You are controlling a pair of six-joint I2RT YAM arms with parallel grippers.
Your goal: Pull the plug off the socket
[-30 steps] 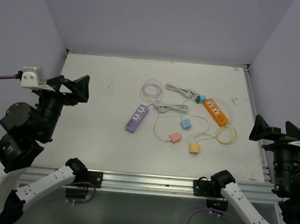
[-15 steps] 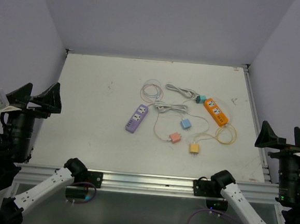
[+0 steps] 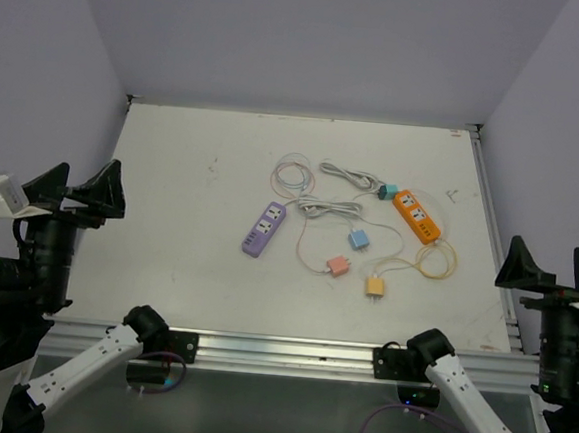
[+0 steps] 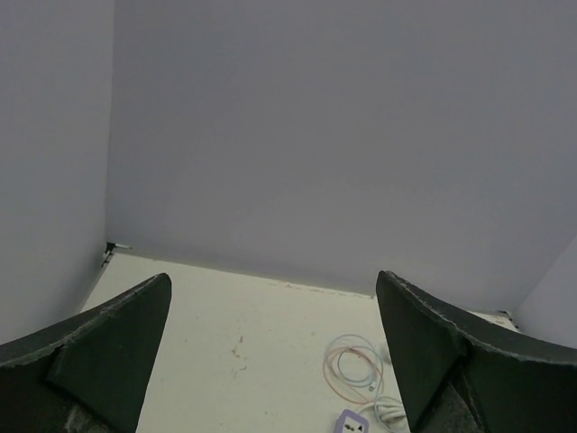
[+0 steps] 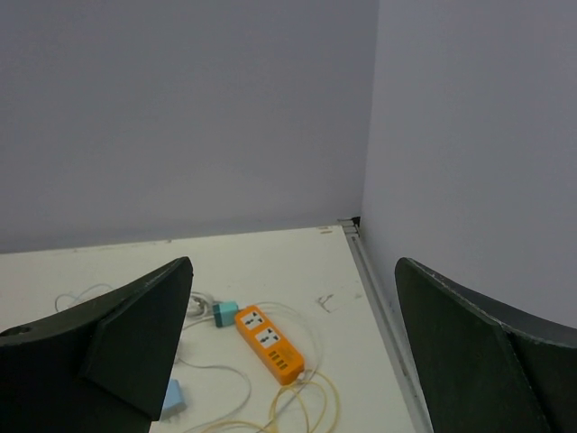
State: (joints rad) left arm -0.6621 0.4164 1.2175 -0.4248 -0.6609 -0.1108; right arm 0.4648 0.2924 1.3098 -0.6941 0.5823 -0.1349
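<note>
An orange socket strip [image 3: 417, 217] lies right of the table's middle, with a teal plug [image 3: 389, 192] against its far end. A purple socket strip [image 3: 264, 228] lies at the middle, with no plug in its sockets. Blue [image 3: 358, 239], pink [image 3: 338, 265] and orange [image 3: 374, 285] plugs lie loose between the strips. My left gripper [image 3: 76, 188] is open and empty, raised at the table's left edge. My right gripper [image 3: 554, 269] is open and empty, raised beyond the right edge. The right wrist view shows the orange strip [image 5: 270, 345] and teal plug [image 5: 225, 313].
Coiled white, pink and yellow cables [image 3: 332, 209] lie around the strips. Grey walls close the table on three sides, and a metal rail [image 3: 494, 233] runs along the right edge. The purple strip's end [image 4: 356, 422] shows at the bottom of the left wrist view.
My left arm has swung back from over the table to its left edge and kept about the same height. My right arm has moved slightly to the right. The plugs and strips have not moved.
</note>
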